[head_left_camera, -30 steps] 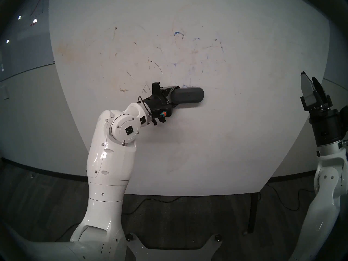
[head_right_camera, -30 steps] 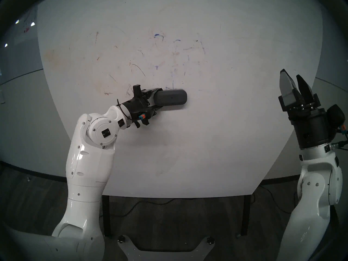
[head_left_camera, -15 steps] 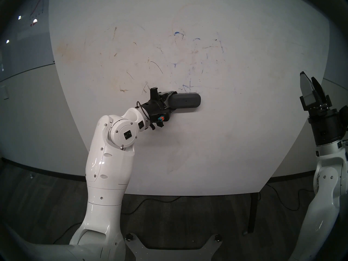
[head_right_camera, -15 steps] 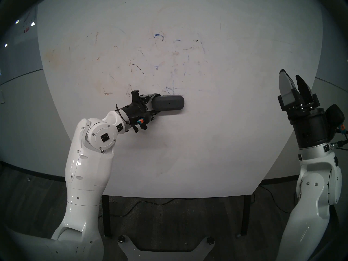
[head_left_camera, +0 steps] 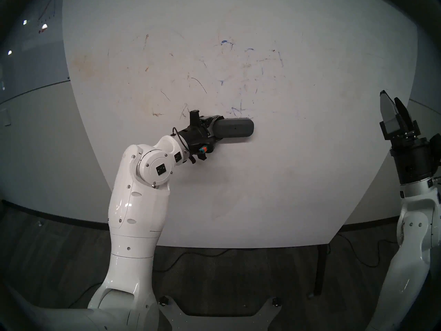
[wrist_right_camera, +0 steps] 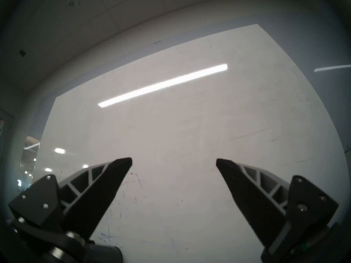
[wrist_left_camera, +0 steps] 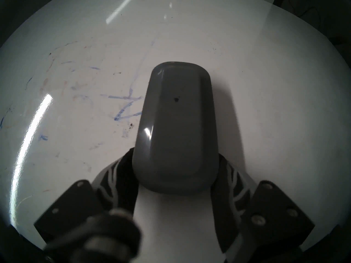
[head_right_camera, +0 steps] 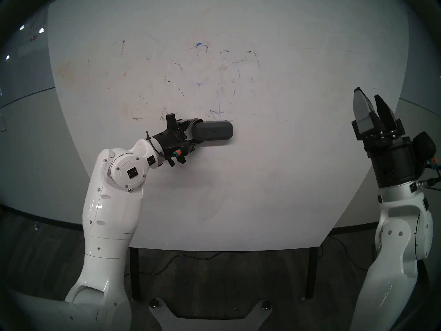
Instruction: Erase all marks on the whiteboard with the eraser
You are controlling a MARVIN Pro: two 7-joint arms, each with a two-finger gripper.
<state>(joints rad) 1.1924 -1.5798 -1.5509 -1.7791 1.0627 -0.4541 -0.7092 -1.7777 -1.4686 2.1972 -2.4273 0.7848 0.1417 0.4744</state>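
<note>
The eraser (head_left_camera: 233, 128), a dark grey oblong block, lies flat against the whiteboard (head_left_camera: 286, 168) with its long side level. My left gripper (head_left_camera: 218, 130) is shut on the eraser's left end; in the left wrist view the fingers (wrist_left_camera: 123, 173) clamp the eraser (wrist_left_camera: 175, 127) on both sides. Faint blue marks (head_left_camera: 238, 109) sit just above the eraser, and more blue remnants (head_left_camera: 224, 42) lie higher up. The left wrist view shows the crossing blue marks (wrist_left_camera: 123, 105) beside the eraser. My right gripper (head_left_camera: 390, 97) stands open and empty, off the board's right edge.
Brown and black scratchy stains (head_left_camera: 199, 84) are scattered over the board's left half. A grey wall panel with a red graph (head_left_camera: 46, 12) is at the upper left. Below the board are a dark stand leg (head_left_camera: 319, 270) and cables on the floor (head_left_camera: 191, 255).
The left gripper has slid the eraser down and slightly left, uncovering crossing blue lines above it. It has hardly moved over the last half second. The right arm is still.
</note>
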